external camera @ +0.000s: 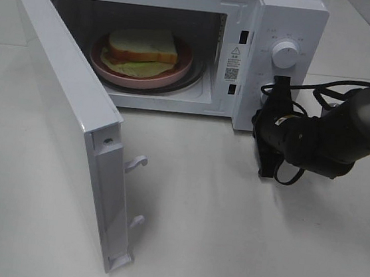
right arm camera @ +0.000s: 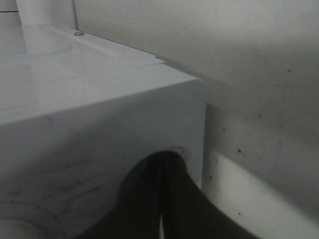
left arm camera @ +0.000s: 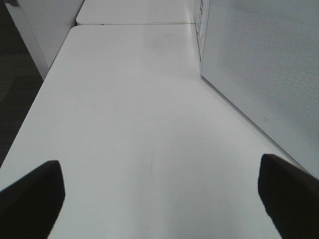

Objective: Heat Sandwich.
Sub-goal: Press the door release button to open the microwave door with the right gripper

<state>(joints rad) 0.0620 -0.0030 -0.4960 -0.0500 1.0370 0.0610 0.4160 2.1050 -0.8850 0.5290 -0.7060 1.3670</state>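
Inside the open microwave, the sandwich lies flat on a pink plate. The door stands swung wide to the left. The left hand, fingers spread and empty, hovers over the desk on the door's outer side, so I'd say it's the nearer one to push it shut. The right hand, clenched on nothing, sits close to the control panel below the dial, right of the sandwich.
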